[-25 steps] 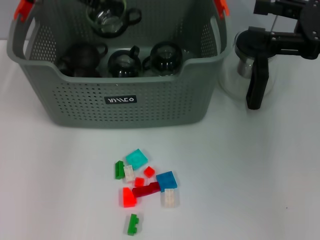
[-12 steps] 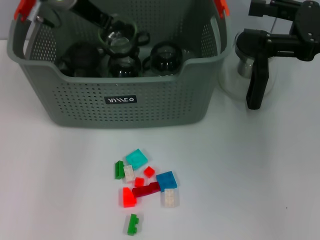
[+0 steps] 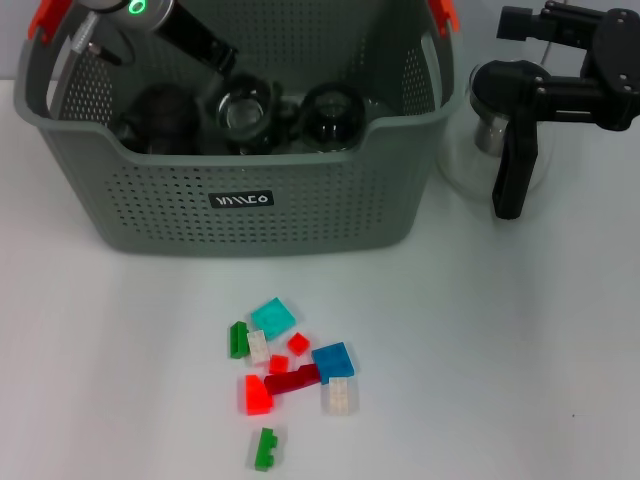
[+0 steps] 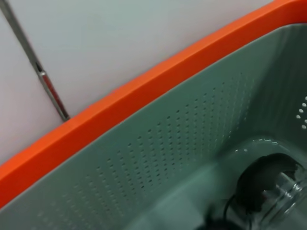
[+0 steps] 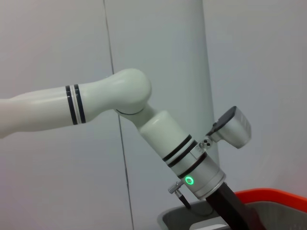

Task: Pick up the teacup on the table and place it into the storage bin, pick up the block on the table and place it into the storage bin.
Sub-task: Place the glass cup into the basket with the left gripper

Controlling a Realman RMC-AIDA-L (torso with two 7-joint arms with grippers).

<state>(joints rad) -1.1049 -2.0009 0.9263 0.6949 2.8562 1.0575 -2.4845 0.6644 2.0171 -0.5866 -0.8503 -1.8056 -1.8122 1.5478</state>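
The storage bin [image 3: 300, 200], grey-green with orange handle tops, stands at the back of the table. My left gripper [image 3: 232, 88] reaches down into it and is starting to let go of a glass teacup [image 3: 250, 112], low among the other dark teacups [image 3: 330, 110] in the bin. The left wrist view shows the bin's inner wall [image 4: 182, 143], its orange rim and a teacup [image 4: 268, 187] below. Several coloured blocks [image 3: 290, 365] lie loose on the table in front of the bin. My right gripper [image 3: 500, 57] hovers open at the right, over a glass teapot.
A glass teapot [image 3: 500, 140] with a black handle stands just right of the bin, under the right arm. The right wrist view shows my left arm [image 5: 192, 163] with its green light above the bin's rim. White table surrounds the blocks.
My left gripper has come down from above the bin's back into the bin, carrying the glass teacup lower among the others. The right gripper has barely shifted.
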